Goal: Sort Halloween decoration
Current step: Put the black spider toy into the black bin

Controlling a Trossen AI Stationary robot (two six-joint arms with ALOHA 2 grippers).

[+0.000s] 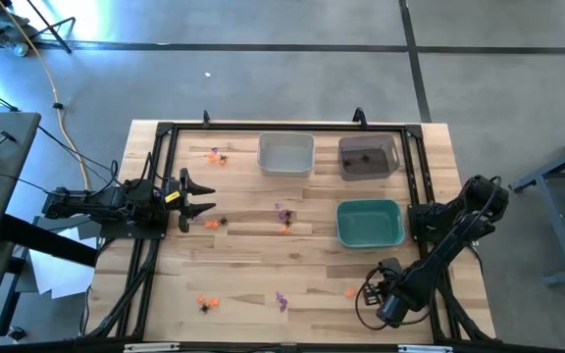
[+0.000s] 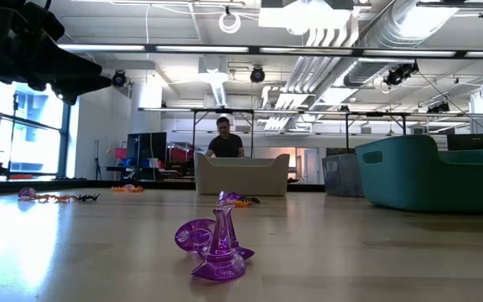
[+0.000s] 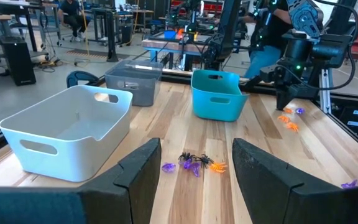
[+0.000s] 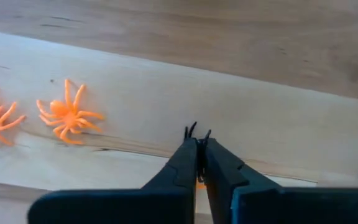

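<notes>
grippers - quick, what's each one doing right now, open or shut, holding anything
left gripper: open, holding nothing, waiting at the table's left side.
right gripper: shut, low over the wood near an orange spider; a bit of orange shows between its fingers, but a grip cannot be told.

3 bins are seen: white (image 1: 285, 154), dark grey (image 1: 369, 157), teal (image 1: 370, 223); trinkets (image 3: 194, 164) are coloured orange, purple and black.
</notes>
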